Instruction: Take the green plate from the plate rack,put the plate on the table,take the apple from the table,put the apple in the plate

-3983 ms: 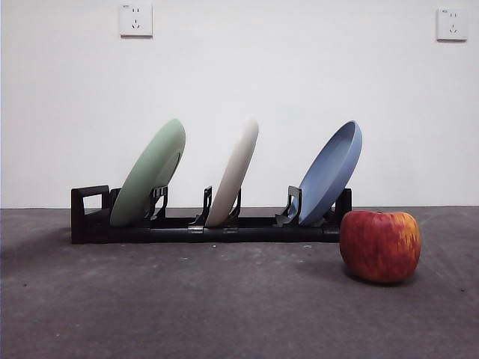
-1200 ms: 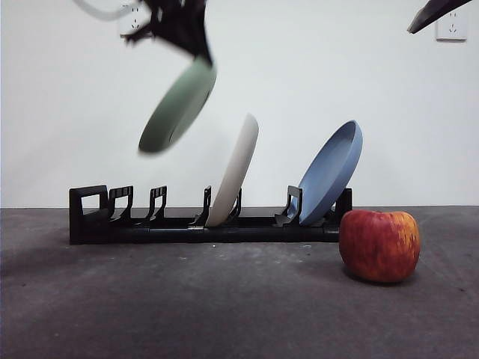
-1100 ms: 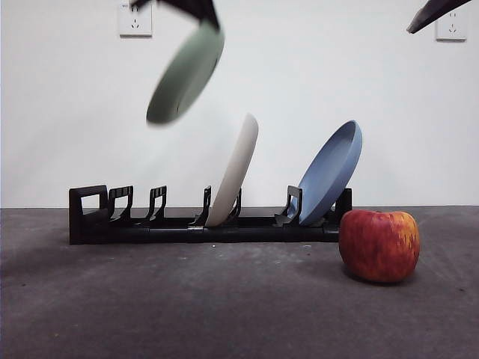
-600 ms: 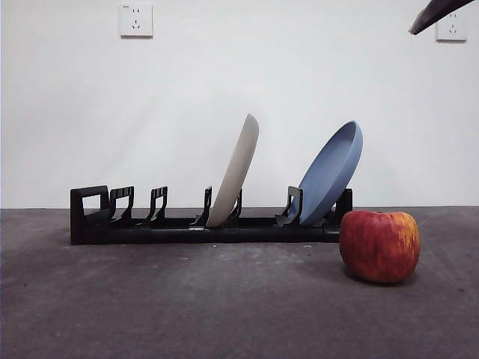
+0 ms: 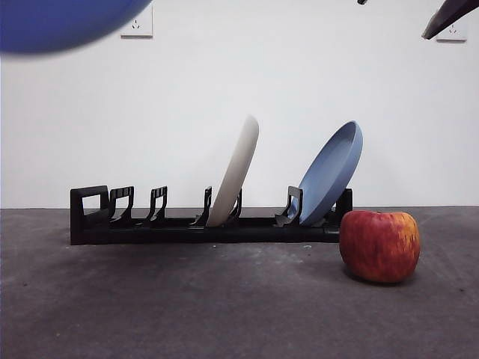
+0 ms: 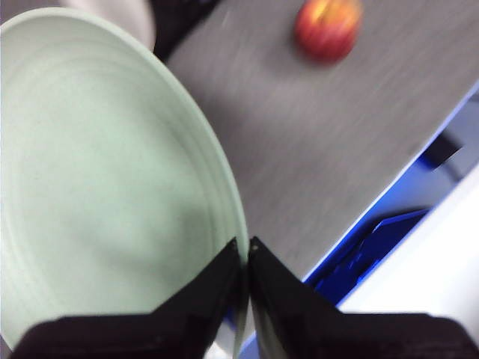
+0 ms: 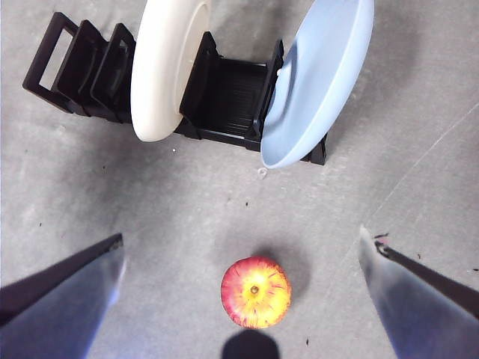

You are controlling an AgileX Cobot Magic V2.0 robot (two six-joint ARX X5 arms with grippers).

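Note:
My left gripper (image 6: 243, 243) is shut on the rim of the pale green plate (image 6: 97, 172) and holds it tilted in the air, high above the table (image 6: 299, 149). The red apple (image 6: 327, 28) lies far below it. In the front view the apple (image 5: 379, 245) sits on the table at the right, just in front of the black plate rack (image 5: 135, 224). The rack's left slots are bare. My right gripper (image 7: 241, 238) is open and hangs high over the apple (image 7: 255, 292). It shows as a black tip (image 5: 453, 15) in the front view.
A cream-white plate (image 5: 236, 172) and a blue plate (image 5: 329, 173) lean in the rack's middle and right slots. A blurred dark blue shape (image 5: 67, 22) fills the front view's top left corner. The table's edge (image 6: 389, 194) shows in the left wrist view.
The green plate was lifted out of the rack's left slots and rose out of the front view. A blurred blue shape has come in at the top left. The apple has not moved.

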